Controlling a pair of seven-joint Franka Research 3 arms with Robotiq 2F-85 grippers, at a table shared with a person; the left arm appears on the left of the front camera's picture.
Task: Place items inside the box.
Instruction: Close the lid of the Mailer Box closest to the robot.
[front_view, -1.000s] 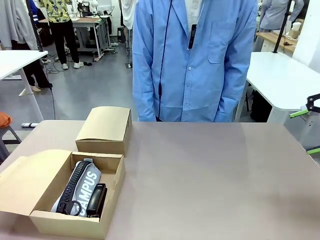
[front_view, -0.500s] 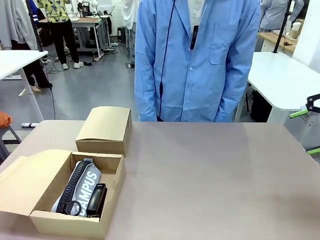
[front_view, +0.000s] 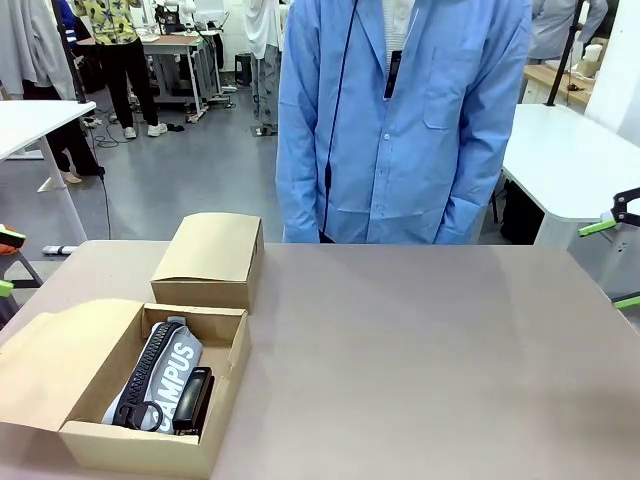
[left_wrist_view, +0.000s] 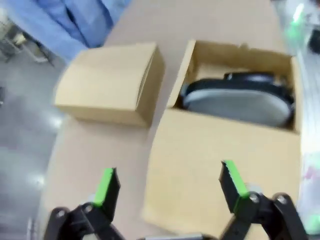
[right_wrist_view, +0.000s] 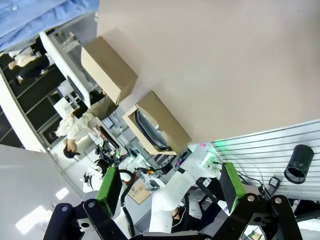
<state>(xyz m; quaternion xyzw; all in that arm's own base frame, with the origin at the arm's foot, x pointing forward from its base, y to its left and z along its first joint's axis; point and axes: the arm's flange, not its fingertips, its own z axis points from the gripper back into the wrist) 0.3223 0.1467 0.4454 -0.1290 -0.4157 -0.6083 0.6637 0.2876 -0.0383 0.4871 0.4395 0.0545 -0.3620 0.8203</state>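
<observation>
Front view: open box (front_view: 60, 362) at desk's near-left corner holds pencil case (front_view: 165, 372) and stapler (front_view: 193, 398); both grippers (left gripper (left_wrist_view: 167, 185), right gripper (right_wrist_view: 169, 186)) spread wide, empty. Next likely: close the open box's lid.

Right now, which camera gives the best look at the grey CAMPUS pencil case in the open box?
The front view: the grey pencil case shows its lettering and zip. The left wrist view shows it blurred; the right wrist view, tiny and far off.

The left wrist view is motion-blurred, so the open box (left_wrist_view: 235, 65) and its contents lose detail there. In the front view the grey pencil case (front_view: 160, 375) shows only "AMPUS" (a black stapler (front_view: 192, 398) covers one side), and the right gripper (front_view: 622, 250) is cut by the picture's edge.
</observation>
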